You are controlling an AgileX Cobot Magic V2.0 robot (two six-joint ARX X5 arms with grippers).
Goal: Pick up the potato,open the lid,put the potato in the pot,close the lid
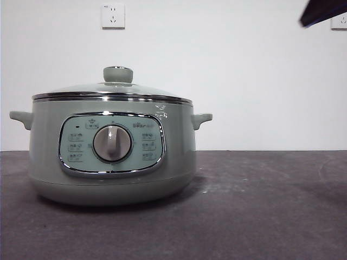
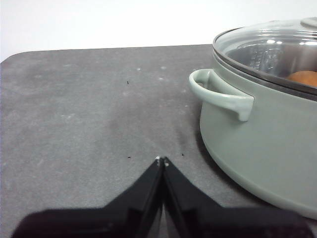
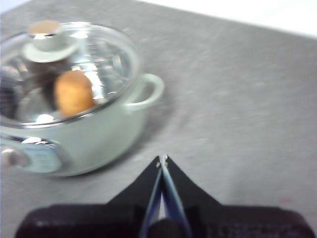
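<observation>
Both the left gripper (image 2: 162,159) and the right gripper (image 3: 162,157) had their jaws pressed together, holding nothing. The potato (image 3: 73,92) lay inside the pot (image 1: 111,157), left of centre frame, under the seated lid (image 1: 113,89). Little remained to go wrong; a careless arm sweep could nudge the pot.

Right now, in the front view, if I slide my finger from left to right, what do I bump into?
Pot's left side handle → round grey dial → pot's right side handle → black tip of an arm at the top corner.
</observation>
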